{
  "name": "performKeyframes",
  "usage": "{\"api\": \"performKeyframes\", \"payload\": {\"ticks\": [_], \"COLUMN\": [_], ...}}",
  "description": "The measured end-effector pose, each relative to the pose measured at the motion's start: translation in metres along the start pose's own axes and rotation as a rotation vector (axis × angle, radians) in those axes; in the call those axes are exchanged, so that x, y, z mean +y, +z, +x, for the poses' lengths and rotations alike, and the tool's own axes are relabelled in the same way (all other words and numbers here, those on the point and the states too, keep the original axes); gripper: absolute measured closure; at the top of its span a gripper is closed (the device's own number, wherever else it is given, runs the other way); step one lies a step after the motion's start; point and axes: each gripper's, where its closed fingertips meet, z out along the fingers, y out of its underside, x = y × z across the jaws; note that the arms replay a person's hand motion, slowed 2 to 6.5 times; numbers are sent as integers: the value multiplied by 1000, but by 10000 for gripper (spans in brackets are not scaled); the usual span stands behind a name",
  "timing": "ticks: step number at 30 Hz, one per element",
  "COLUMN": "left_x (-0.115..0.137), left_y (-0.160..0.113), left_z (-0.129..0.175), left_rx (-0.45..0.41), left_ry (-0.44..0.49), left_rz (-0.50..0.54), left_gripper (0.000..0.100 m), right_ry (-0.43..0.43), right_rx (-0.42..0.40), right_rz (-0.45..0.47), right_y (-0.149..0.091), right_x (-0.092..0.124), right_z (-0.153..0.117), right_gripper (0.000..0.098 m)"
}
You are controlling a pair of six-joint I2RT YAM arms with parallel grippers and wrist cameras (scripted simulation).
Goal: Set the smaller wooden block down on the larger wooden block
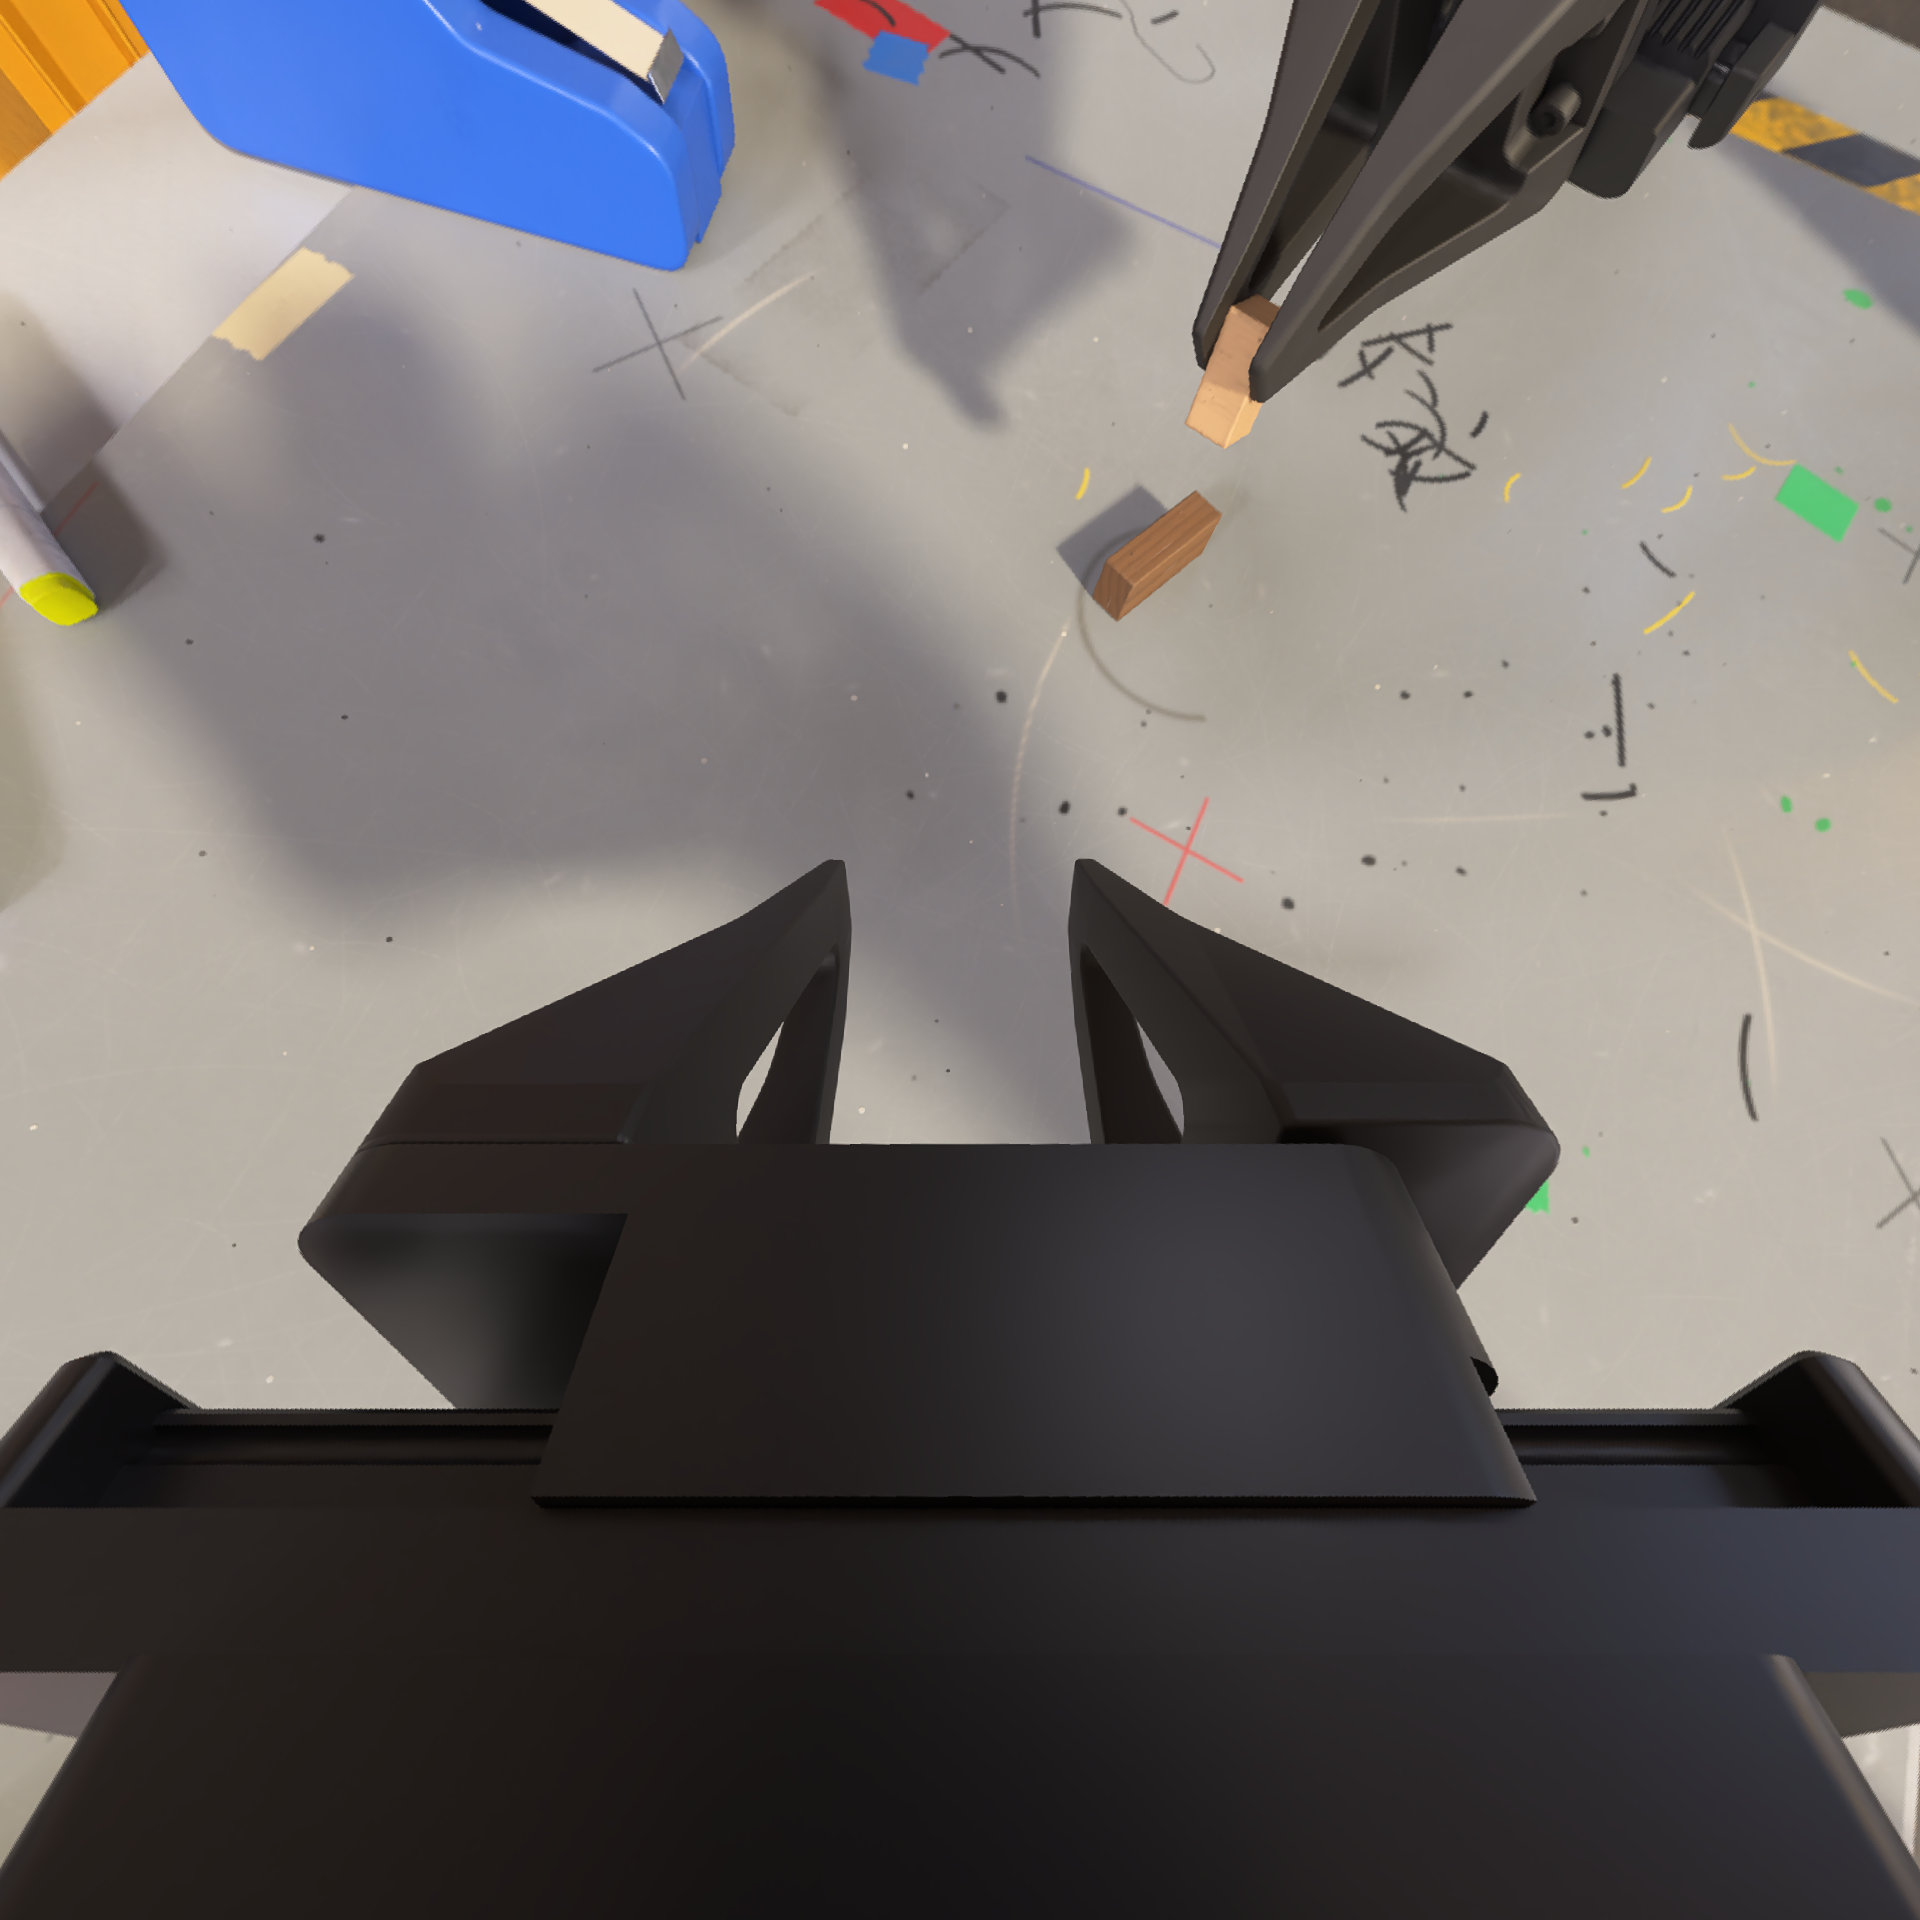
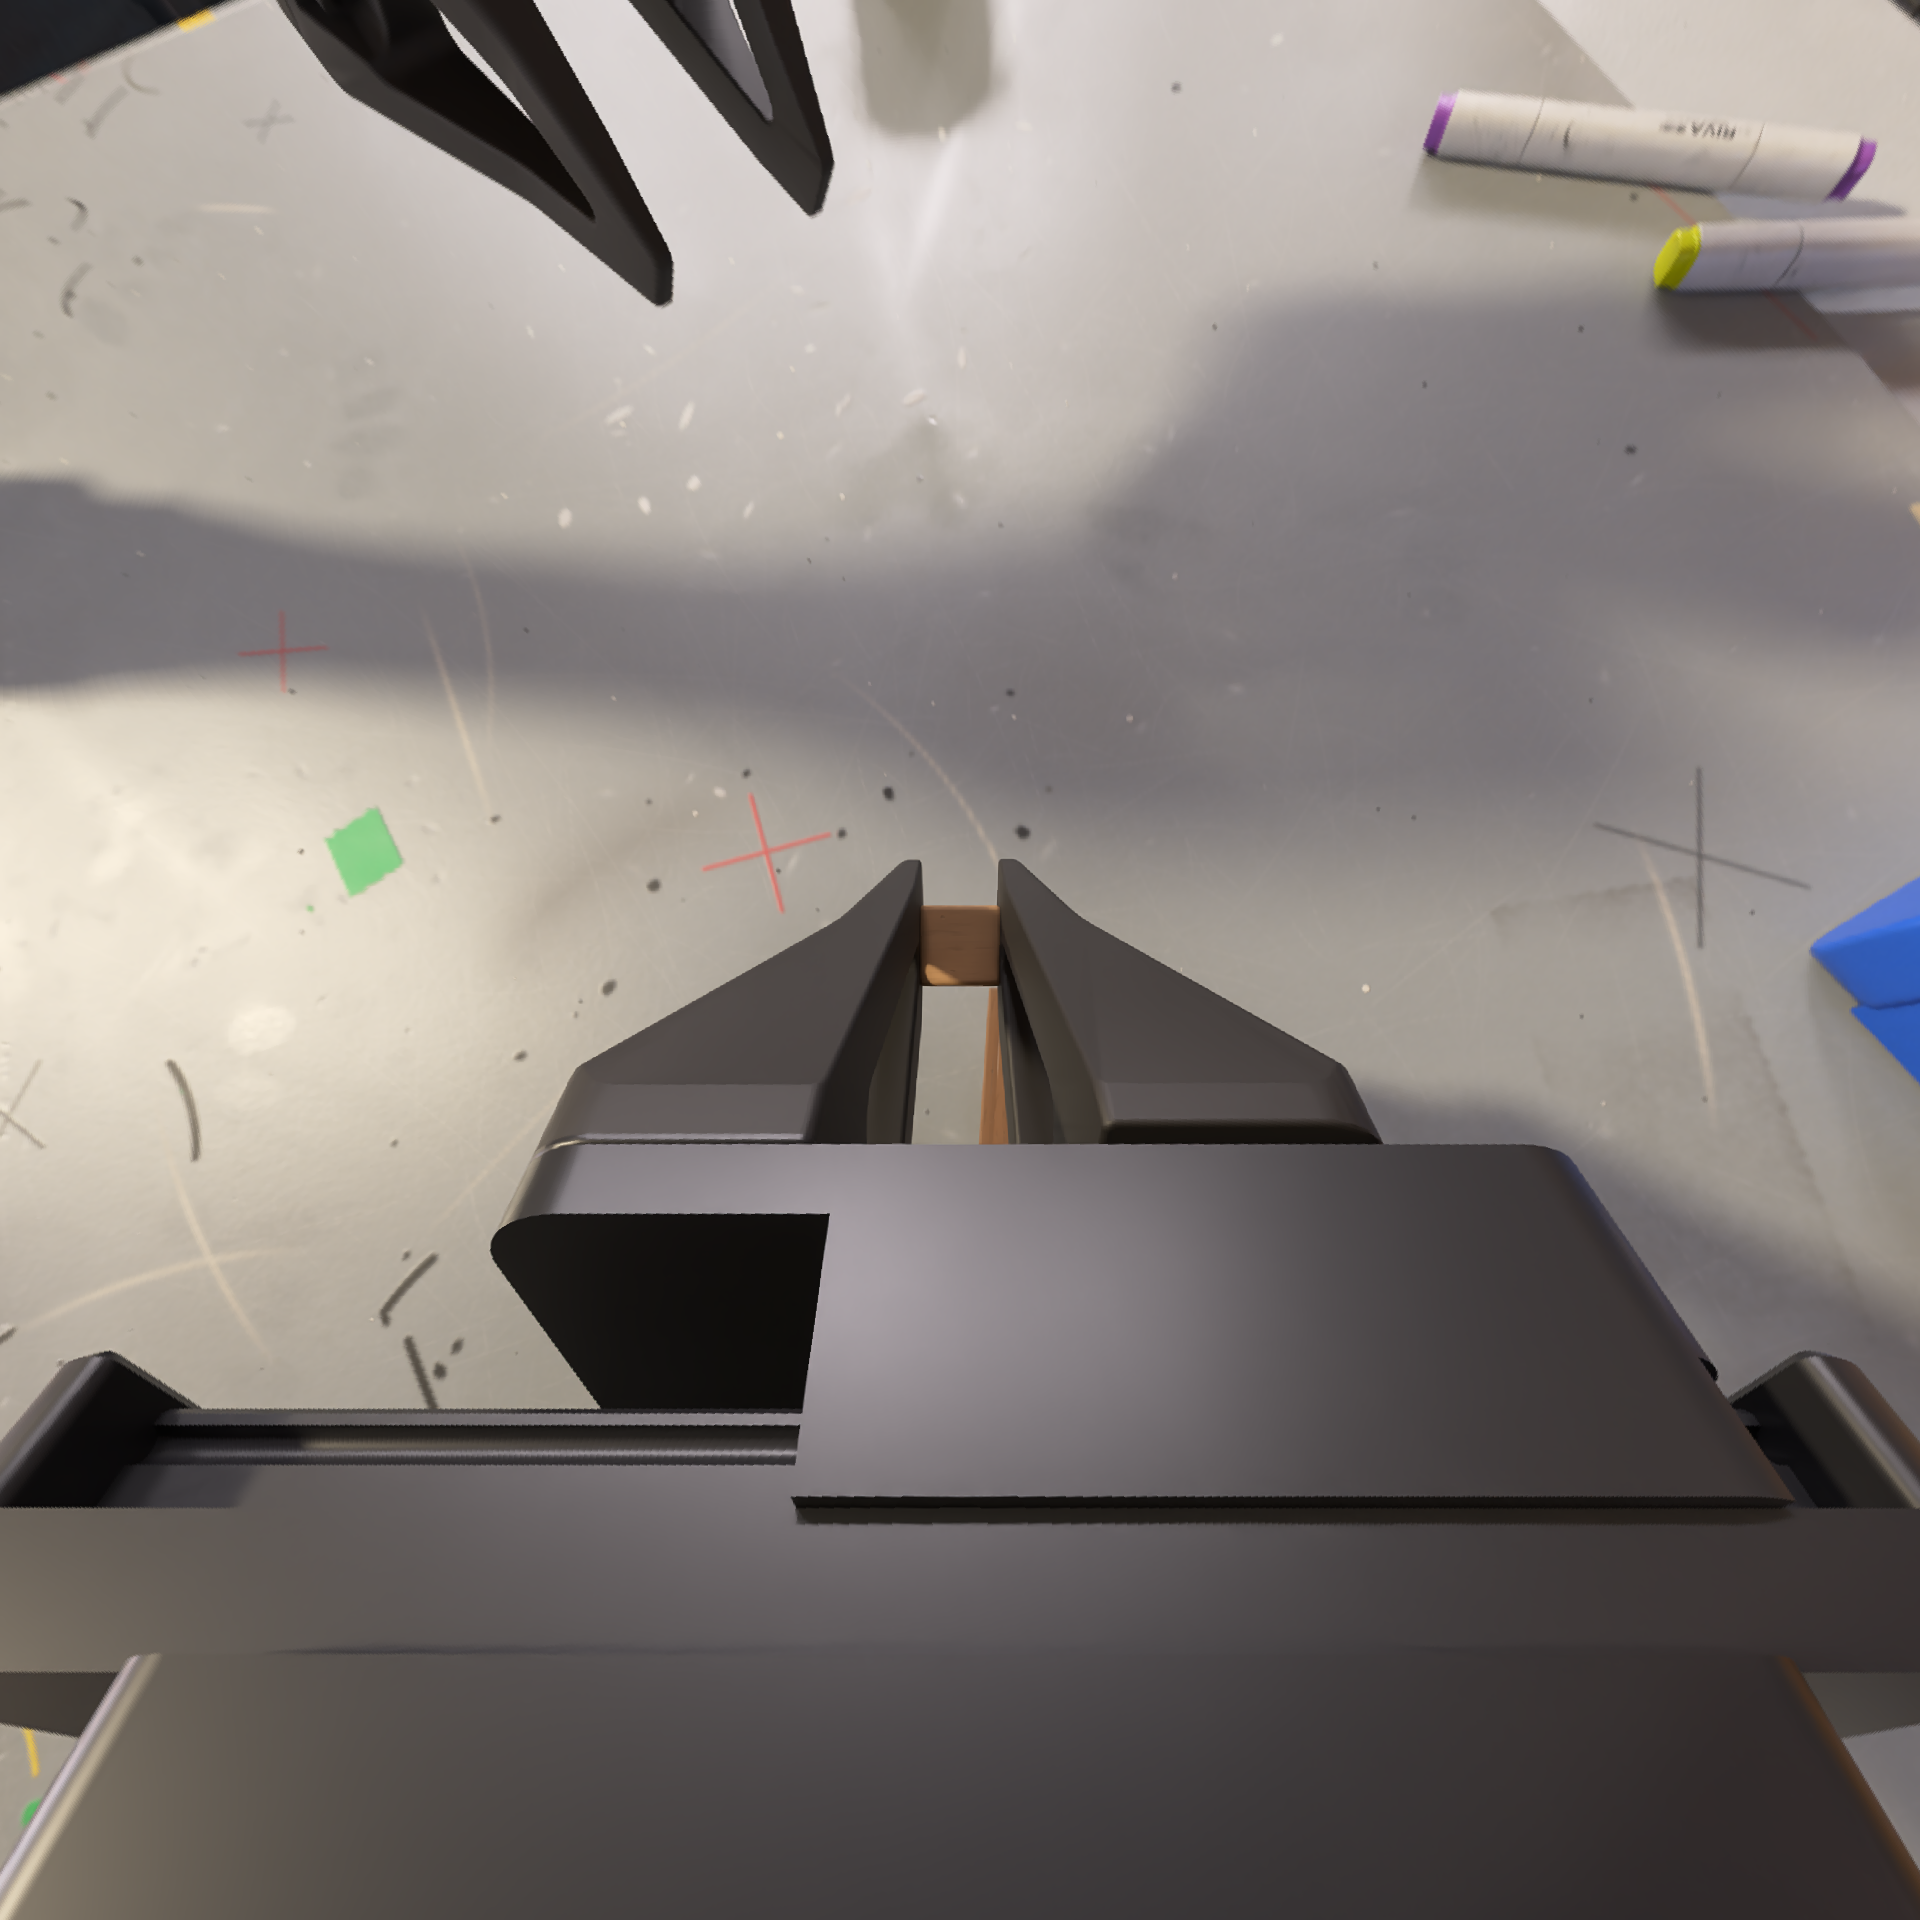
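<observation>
My right gripper (image 1: 1234, 371) is shut on the smaller, light wooden block (image 1: 1229, 379) and holds it in the air, pointing down. The larger, darker brown block (image 1: 1155, 556) lies flat on the grey table just below and in front of it, apart from it. In the right wrist view the light block (image 2: 961, 940) sits between the fingertips of my right gripper (image 2: 961, 875), and a strip of the brown block (image 2: 992, 1070) shows below it. My left gripper (image 1: 961, 883) is open and empty, hovering well short of both blocks; it also shows in the right wrist view (image 2: 738, 249).
A blue tape dispenser (image 1: 468, 114) stands at the far left, also seen in the right wrist view (image 2: 1870, 966). A yellow-capped marker (image 2: 1766, 255) and a purple-capped marker (image 2: 1652, 145) lie beyond it. The table (image 1: 520, 727) bears scribbles and paint spots.
</observation>
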Motion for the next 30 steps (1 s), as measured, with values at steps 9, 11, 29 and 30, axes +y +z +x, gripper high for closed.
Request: {"api": "performKeyframes", "payload": {"ticks": [9,11,29,30], "left_x": [17,20,30,31], "left_y": [16,19,19,19], "left_z": [2,2,-3,-3], "left_rx": [5,6,-20,-24], "left_ry": [11,9,32,36], "left_rz": [-52,-62,-78,-82], "left_gripper": [644,645,682,684], "right_ry": [-31,-42,-120,-129], "right_rx": [103,125,215,218], "right_rz": [-97,-114,-257,-253], "right_y": [9,12,13,12], "right_x": [28,32,53,50], "right_z": [7,8,13,12], "right_gripper": [859,859,499,529]}}
